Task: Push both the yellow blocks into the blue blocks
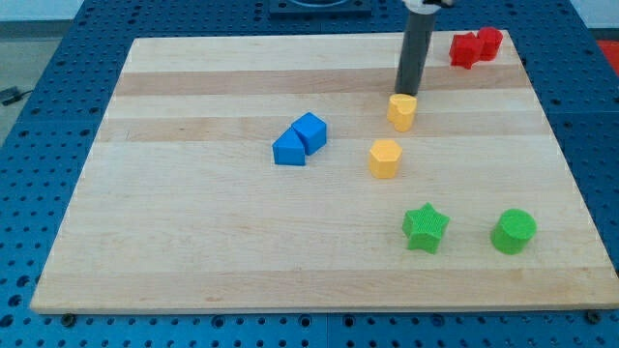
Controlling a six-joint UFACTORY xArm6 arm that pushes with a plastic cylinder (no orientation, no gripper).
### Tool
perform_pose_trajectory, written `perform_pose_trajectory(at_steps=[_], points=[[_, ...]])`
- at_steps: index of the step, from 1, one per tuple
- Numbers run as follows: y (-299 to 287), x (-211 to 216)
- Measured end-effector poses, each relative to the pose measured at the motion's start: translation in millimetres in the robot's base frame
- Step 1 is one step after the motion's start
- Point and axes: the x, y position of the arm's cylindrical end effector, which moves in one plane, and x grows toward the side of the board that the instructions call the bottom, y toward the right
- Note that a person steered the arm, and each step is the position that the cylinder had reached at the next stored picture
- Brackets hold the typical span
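Bright, even, diffuse overhead light; no dim corners. Soft short shadows only, hugging the bases of the blue blocks [301, 140] and the green star [425, 228], falling slightly toward the view's bottom. Faint shadow beside the dark rod, near my tip [407, 94]. Mild sheen on the wooden board [193, 242], no harsh glare. Reasonably sharp throughout, slightly soft from low resolution. No noticeable distortion at the edges.

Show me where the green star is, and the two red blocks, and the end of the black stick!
green star [425, 227], camera view, on its top face.
red blocks [475, 46], camera view, where the two touch, at the board's top right corner.
my tip [407, 93], camera view, the rod's very end, just behind the upper yellow block [402, 111].
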Motion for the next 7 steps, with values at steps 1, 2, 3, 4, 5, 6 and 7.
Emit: perform_pose_trajectory(at_steps=[1,2,3,4,5,6,7], points=[[-24.8,31.0],[-46.7,59.8],[-58.6,51.4],[-50.1,4.1],[3.2,-6.1],[52.4,12.8],[54.8,42.0]])
